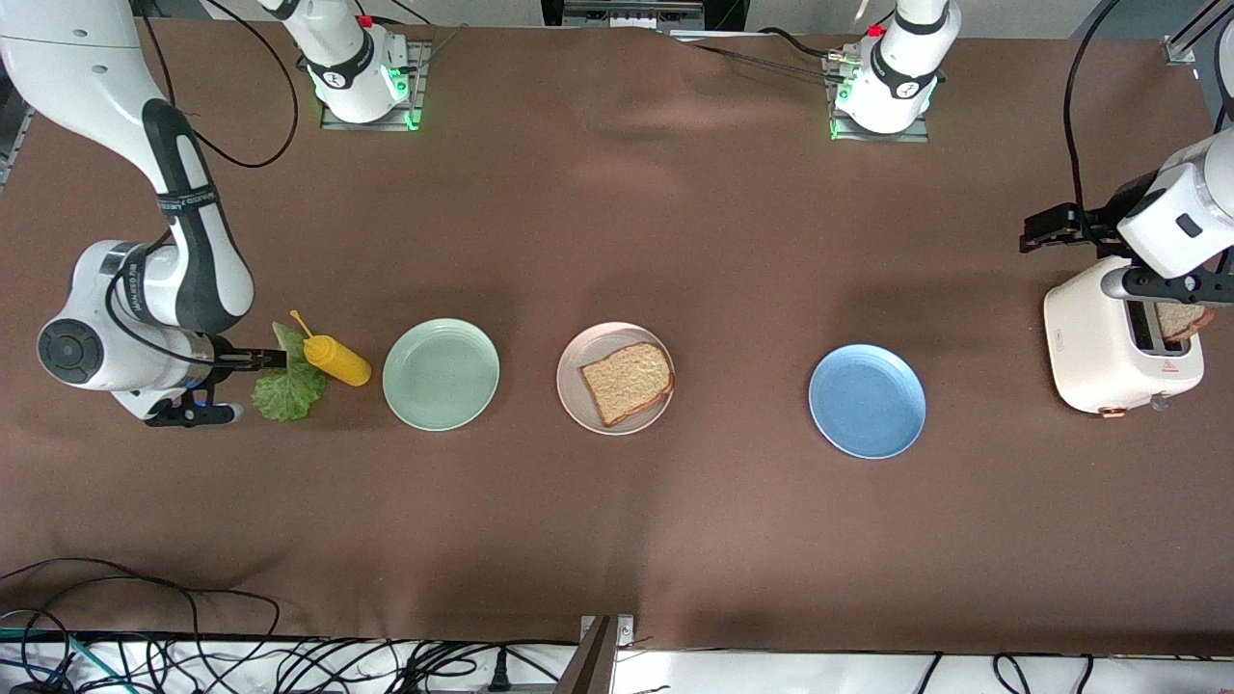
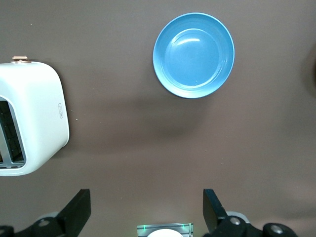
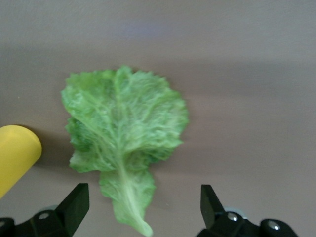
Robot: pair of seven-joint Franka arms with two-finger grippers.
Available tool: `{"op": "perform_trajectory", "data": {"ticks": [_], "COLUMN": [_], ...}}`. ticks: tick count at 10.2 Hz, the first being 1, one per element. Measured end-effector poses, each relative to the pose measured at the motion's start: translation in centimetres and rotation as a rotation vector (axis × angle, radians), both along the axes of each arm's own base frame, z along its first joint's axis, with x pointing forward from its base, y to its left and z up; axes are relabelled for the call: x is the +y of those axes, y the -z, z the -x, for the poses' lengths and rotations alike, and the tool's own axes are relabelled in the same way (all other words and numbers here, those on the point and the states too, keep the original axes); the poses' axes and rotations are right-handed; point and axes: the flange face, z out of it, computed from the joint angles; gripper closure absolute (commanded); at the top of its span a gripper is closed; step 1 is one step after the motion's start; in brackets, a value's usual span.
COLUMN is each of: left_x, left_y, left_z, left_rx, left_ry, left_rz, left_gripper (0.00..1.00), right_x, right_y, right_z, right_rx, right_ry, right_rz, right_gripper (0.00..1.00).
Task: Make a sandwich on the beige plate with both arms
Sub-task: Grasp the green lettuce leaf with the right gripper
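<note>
1. Hovering with jaws spread wide and empty, the right gripper (image 3: 140, 210) hangs over the lettuce leaf (image 3: 123, 143), which lies flat on the counter (image 1: 617, 540) just beside a yellow squeeze bottle (image 1: 337, 360).
2. The left gripper (image 2: 147, 210), jaws likewise apart and holding nothing, is above the white toaster (image 1: 1118, 347), where a second toast slice (image 1: 1184, 320) sits in a slot.
3. One speckled toast slice (image 1: 627, 382) already rests on the beige plate (image 1: 578, 400), between the mint-green plate (image 1: 442, 374) and blue plate (image 1: 867, 401).
4. Lettuce and top slice remain to be added; roughly a third seems done.
</note>
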Motion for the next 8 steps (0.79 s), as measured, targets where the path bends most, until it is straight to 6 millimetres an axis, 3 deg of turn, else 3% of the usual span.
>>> {"op": "perform_trajectory", "data": {"ticks": [2,4,7,8], "left_x": [-0.3,-0.2,-0.2,-0.2], "left_y": [0.0,0.1,0.2,0.2], "left_z": [0.0,0.1,0.2,0.2], "left_rx": [0.001,0.007,0.015,0.016], "left_ry": [0.005,0.004,0.004,0.005], "left_rz": [0.0,-0.001,-0.001,-0.001], "left_gripper": [0.0,0.0,0.0,0.0], "right_x": [1.4,1.9,2.5,2.5], "right_y": [1.7,3.1,4.2,3.9], "right_z": [0.6,0.7,0.8,0.6], "right_rx": [0.021,0.031,0.042,0.037], "right_ry": [-0.014,-0.018,-0.027,-0.032], "right_rz": [0.0,0.002,0.004,0.003], "right_gripper": [0.31,0.36,0.88,0.96]}}
